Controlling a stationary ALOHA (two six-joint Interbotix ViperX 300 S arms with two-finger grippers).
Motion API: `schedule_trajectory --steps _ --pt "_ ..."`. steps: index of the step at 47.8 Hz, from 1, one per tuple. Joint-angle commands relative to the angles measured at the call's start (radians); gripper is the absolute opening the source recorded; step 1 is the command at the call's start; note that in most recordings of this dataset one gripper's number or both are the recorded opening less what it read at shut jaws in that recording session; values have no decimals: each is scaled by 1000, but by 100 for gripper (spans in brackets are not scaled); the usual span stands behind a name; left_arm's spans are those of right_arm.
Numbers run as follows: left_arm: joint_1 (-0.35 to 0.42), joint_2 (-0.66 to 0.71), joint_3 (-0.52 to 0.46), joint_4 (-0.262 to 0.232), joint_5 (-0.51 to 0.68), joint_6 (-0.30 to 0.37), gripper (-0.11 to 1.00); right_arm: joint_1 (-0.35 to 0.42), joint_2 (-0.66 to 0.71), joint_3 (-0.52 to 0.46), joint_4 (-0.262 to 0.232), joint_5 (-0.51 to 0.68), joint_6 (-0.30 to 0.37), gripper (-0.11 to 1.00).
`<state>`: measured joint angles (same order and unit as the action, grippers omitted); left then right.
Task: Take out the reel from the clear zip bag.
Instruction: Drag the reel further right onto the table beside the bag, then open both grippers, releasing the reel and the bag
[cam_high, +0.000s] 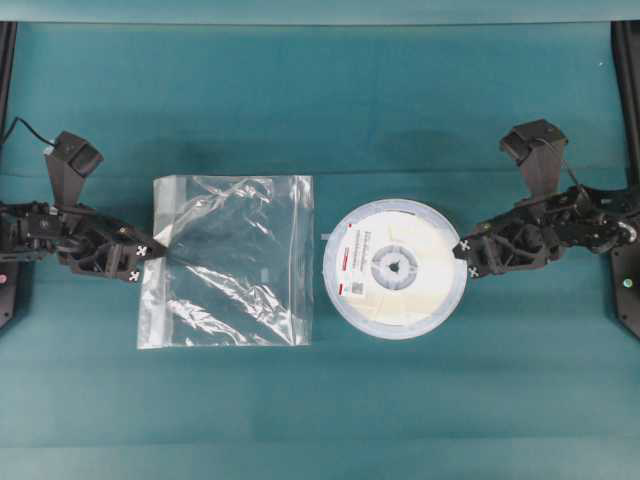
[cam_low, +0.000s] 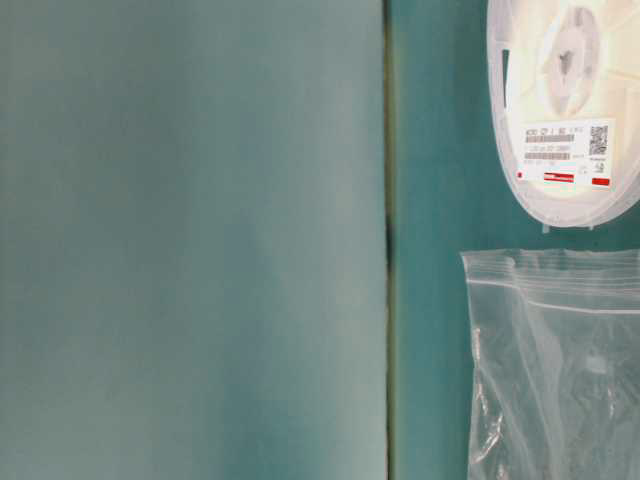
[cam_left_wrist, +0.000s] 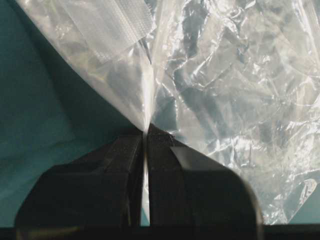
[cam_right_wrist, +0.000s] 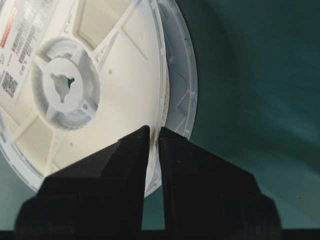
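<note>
This looks like a robotics lab set up for recording. A bench (cam_high: 320, 100) draped in plain teal cloth fills the frame, with black frame rails (cam_high: 628, 100) at the left and right edges and two black robot arms (cam_high: 60, 235) mounted either side.

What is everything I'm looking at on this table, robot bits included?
reel: one, white with a grey hub and a red-striped label, right of centre, fully outside the bag
clear zip bag: one, transparent and crinkly, left of centre, beside the reel
table: one, teal covering, under everything
left gripper: one, black, shut on the bag's left edge
right gripper: one, black, shut on the reel's right rim
</note>
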<state>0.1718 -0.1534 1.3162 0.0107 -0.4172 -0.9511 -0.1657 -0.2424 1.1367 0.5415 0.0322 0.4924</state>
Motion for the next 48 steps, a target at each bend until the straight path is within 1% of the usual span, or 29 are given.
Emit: schedule_trajectory --steps 1,16,20,22,25,34,37,39,43,48 --pt "-2 -2 -12 2 -3 2 1 -3 -11 -8 2 -5 8 12" --pt "-2 -2 -12 3 -3 3 1 -2 -11 -3 2 -9 54 11" --pt "-2 -3 -11 2 -5 2 1 0 -15 -3 2 -18 58 10" --pt "-2 -3 -11 2 -5 2 1 0 -18 2 0 -25 58 11" --pt "-2 -3 -12 3 -3 2 1 0 -23 3 2 -34 58 22" --pt "-2 -6 -14 2 11 3 1 0 -25 2 -3 -40 57 76" --pt "-2 -8 -21 3 21 8 1 0 -25 3 -5 -40 55 87" --pt "-2 -8 -25 5 28 11 1 0 -25 2 -5 -40 55 89" --pt "-2 -9 -25 9 28 12 1 0 -25 3 -6 -43 55 86" --pt "-3 -11 -23 8 31 14 1 0 -26 2 -8 -55 55 86"
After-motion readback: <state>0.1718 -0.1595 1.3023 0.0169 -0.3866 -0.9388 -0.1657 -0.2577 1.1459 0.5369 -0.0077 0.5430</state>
